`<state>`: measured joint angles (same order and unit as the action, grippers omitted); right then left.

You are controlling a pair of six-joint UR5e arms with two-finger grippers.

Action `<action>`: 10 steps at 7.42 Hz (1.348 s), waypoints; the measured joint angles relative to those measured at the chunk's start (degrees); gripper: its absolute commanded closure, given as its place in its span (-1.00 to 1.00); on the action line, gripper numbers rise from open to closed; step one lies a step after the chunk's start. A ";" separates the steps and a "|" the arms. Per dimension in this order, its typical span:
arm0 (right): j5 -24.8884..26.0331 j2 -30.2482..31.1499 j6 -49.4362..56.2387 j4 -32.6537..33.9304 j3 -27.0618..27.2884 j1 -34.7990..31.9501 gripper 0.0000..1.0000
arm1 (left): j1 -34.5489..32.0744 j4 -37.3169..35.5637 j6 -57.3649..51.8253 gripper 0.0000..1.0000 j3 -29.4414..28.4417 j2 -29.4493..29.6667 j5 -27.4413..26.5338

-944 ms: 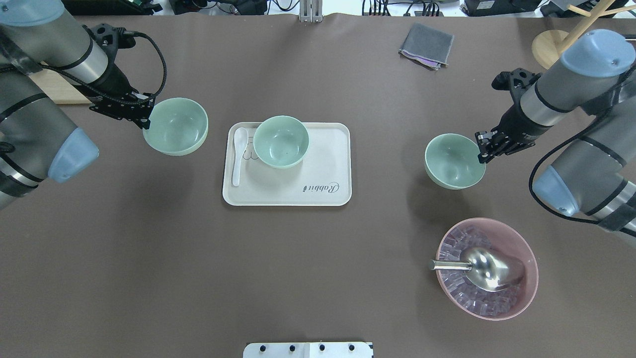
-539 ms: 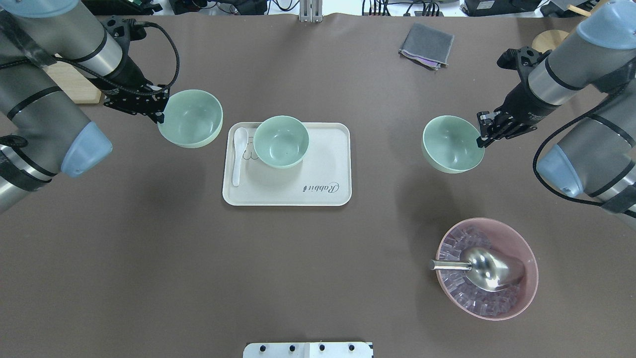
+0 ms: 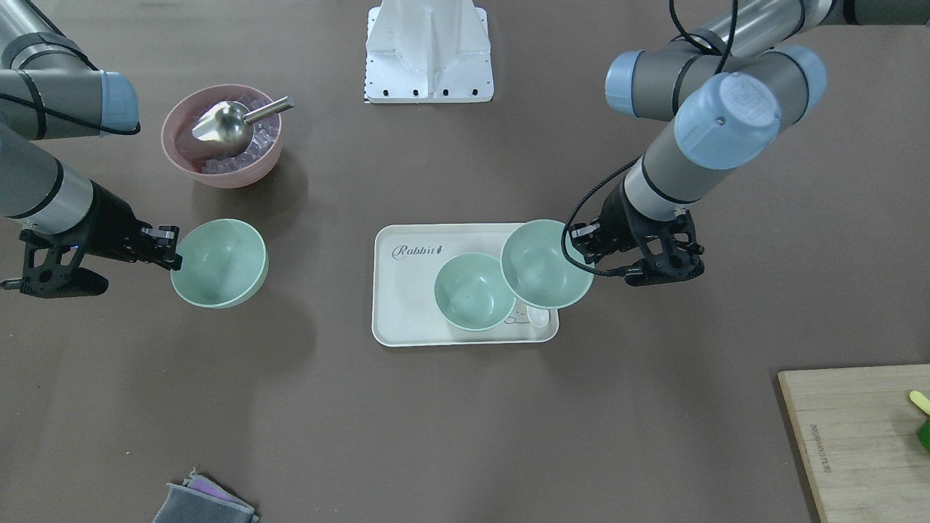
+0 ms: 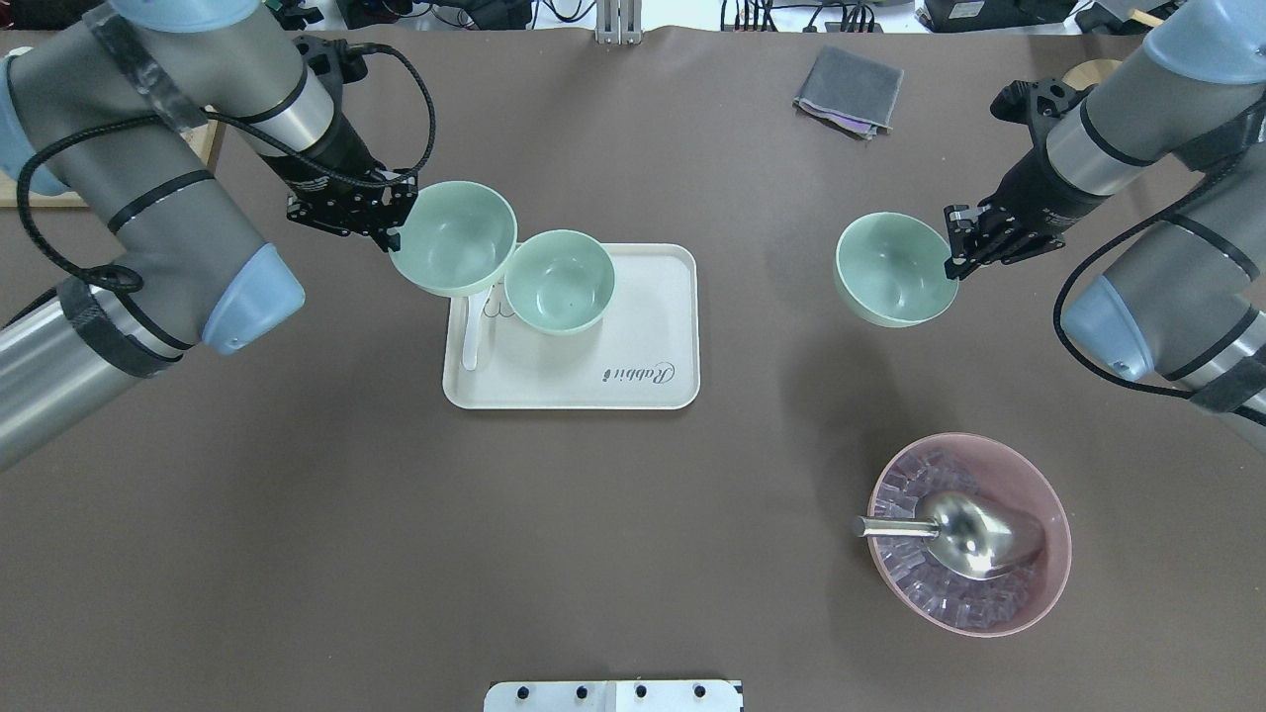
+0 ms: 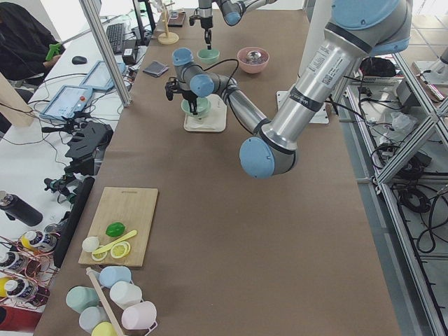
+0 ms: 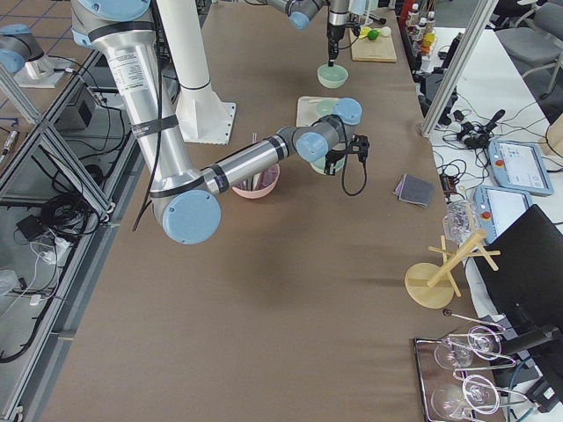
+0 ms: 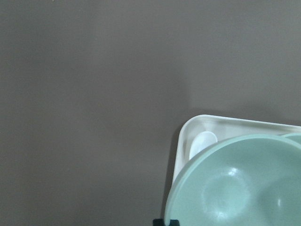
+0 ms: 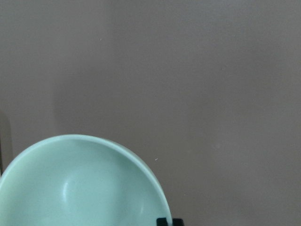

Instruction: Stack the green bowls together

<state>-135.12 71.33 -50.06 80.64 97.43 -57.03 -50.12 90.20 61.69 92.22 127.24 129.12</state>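
Note:
Three pale mint-green bowls show. One green bowl (image 4: 560, 281) (image 3: 474, 291) stands on the cream tray (image 4: 633, 376). My left gripper (image 4: 394, 229) (image 3: 581, 250) is shut on the rim of a second green bowl (image 4: 454, 237) (image 3: 543, 264) (image 7: 244, 188), held in the air over the tray's far-left corner, its rim overlapping the tray bowl in view. My right gripper (image 4: 955, 255) (image 3: 168, 250) is shut on the rim of the third green bowl (image 4: 893, 269) (image 3: 220, 263) (image 8: 80, 188), held above the bare table right of the tray.
A white spoon (image 4: 475, 336) lies on the tray, partly under the held bowl. A pink bowl with ice and a metal scoop (image 4: 969, 534) stands front right. A grey cloth (image 4: 851, 91) lies at the back. A wooden board (image 3: 857, 436) lies far left.
My left gripper carried its bowl right, from left of the tray to over the tray's corner beside the tray bowl. My right gripper lifted its bowl and shifted it slightly back.

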 measured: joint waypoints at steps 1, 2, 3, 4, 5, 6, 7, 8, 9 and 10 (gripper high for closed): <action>0.08 -0.24 -0.58 0.03 0.06 0.04 1.00 | 0.74 0.22 1.15 1.00 -2.11 2.14 -0.03; 0.11 -0.45 -0.81 0.06 0.11 0.05 1.00 | 1.56 0.42 1.97 1.00 -3.70 3.62 -0.25; 0.12 -0.84 -0.90 0.34 0.15 0.10 1.00 | 2.44 0.55 2.67 1.00 -4.66 4.44 -0.71; 0.12 -1.50 -0.96 1.15 0.24 0.13 1.00 | 3.32 0.67 3.27 1.00 -5.63 5.21 -1.16; 0.12 -2.10 -0.99 1.99 0.34 0.14 1.00 | 4.03 1.20 3.80 1.00 -6.70 5.91 -1.78; 0.14 -2.37 -1.00 2.43 0.42 0.19 1.00 | 4.54 2.58 4.50 1.00 -7.98 6.39 -2.48; 0.18 -2.46 -1.00 2.60 0.44 0.22 1.00 | 4.84 4.26 5.22 1.00 -9.55 6.93 -2.81; 0.20 -2.48 -1.00 2.65 0.47 0.26 1.00 | 4.96 5.35 5.76 1.00 -10.73 7.50 -2.93; 0.37 -2.50 -1.00 2.67 0.47 0.34 1.00 | 4.99 5.81 6.04 1.00 -11.32 7.96 -2.97; 0.69 -2.49 -1.00 2.68 0.47 0.38 1.00 | 5.10 5.97 6.18 1.00 -11.62 8.22 -2.99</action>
<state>-134.43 68.84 -51.06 83.32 97.91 -56.65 -45.02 96.16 67.86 80.60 135.46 126.13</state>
